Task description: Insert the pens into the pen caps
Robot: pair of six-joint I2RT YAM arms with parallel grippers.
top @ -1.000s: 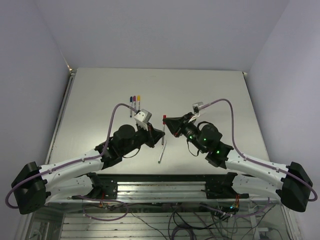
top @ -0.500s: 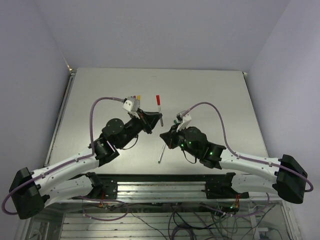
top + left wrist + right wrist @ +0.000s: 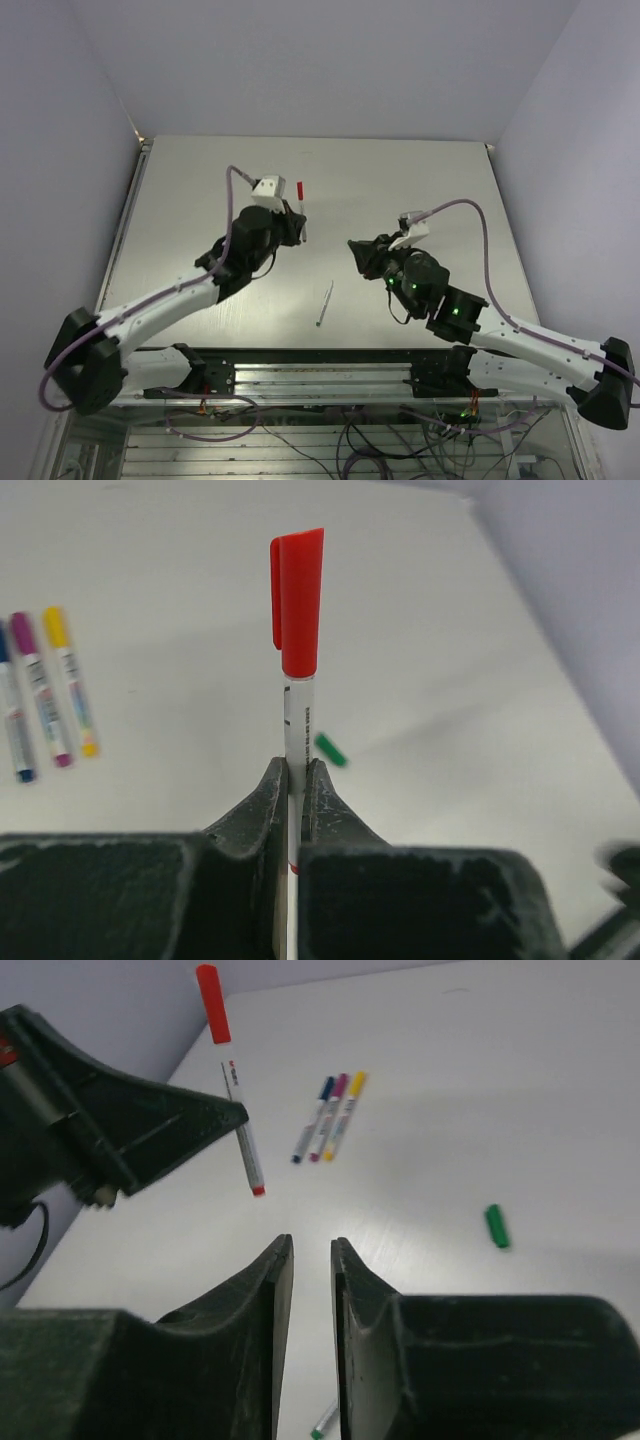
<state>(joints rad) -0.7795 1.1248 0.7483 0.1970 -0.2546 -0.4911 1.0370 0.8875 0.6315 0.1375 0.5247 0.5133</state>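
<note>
Print on red-capped pen [image 3: 296, 695] (illegible); left gripper [image 3: 297, 772] pinches it, right gripper [image 3: 311, 1246] slightly parted, empty.

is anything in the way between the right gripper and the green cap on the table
Nothing visible. From the right wrist view only bare table lies between the right gripper and the green cap. The left gripper, with the red-capped pen, is off to the other side.

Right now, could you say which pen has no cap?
The pen lying alone with its green tip bare; the held red one and the three lying together are capped.
</note>
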